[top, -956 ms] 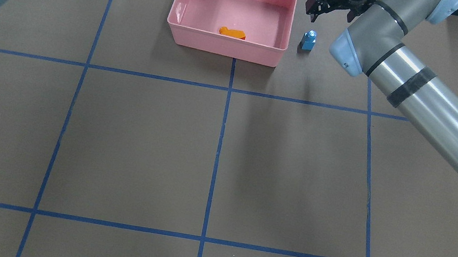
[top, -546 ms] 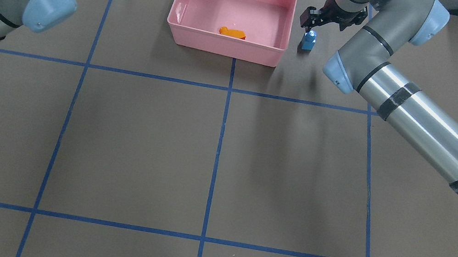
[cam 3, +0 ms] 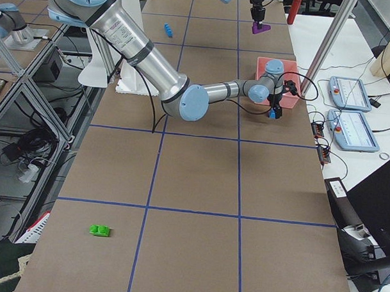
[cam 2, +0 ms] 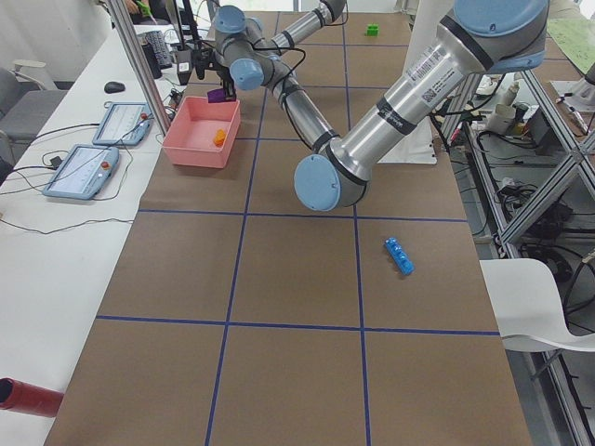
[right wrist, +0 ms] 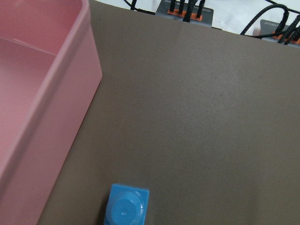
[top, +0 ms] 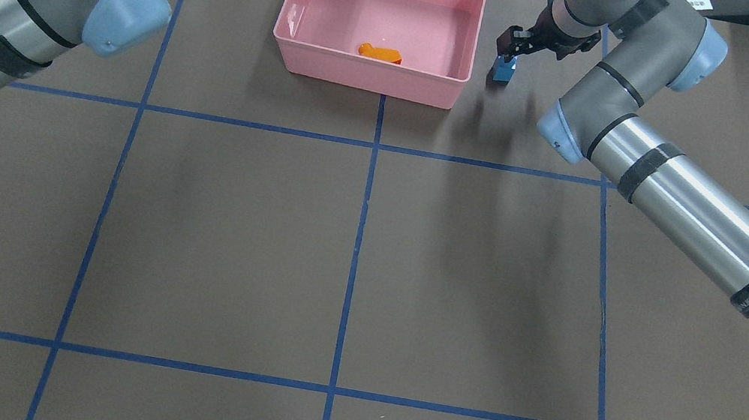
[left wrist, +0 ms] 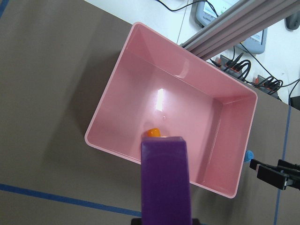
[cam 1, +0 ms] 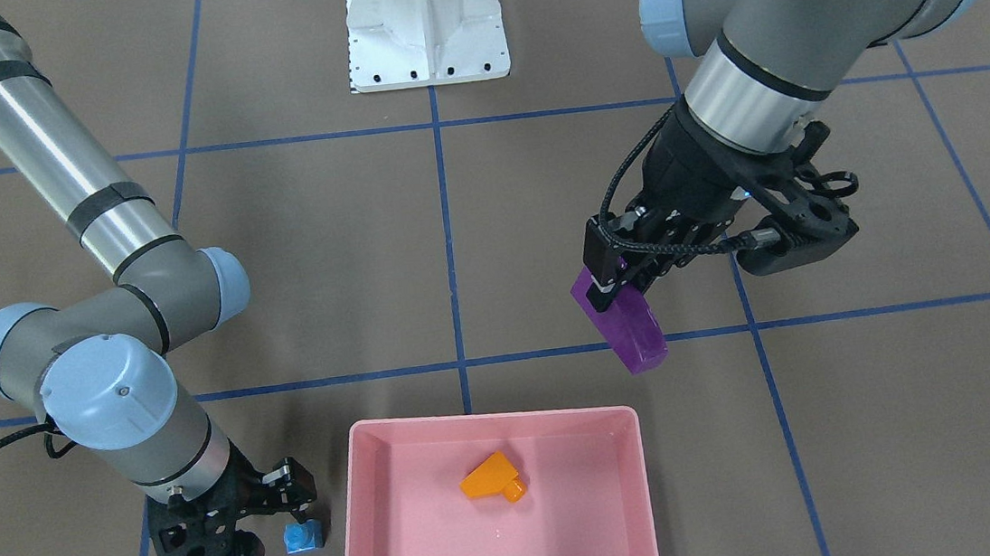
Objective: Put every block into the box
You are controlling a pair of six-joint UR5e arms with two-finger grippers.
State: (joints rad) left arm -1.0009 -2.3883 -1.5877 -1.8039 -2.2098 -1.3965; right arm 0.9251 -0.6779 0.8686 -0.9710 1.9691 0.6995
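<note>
- Left gripper (cam 1: 608, 272) moved to the box (top: 365, 83) corner, clamped on purple block (cam 1: 632, 333).
- Right gripper (top: 511, 44) dropped over small blue cube (top: 502, 72), jaws apart; cube sat just beside box.
- Orange block (top: 380, 53) lay inside.
- Brown table (top: 226, 231), blue tape grid (top: 358, 238); tablets (cam 2: 82, 172) on side bench (cam 2: 56, 232).

Brown table (top: 225, 238) gridded with blue tape (top: 358, 238), white bench (cam 2: 37, 307) alongside.

Robotics lab, grid-taped table (top: 225, 238), aluminium frame (cam 2: 141, 70), teach pendants (cam 3: 349, 92)
</note>
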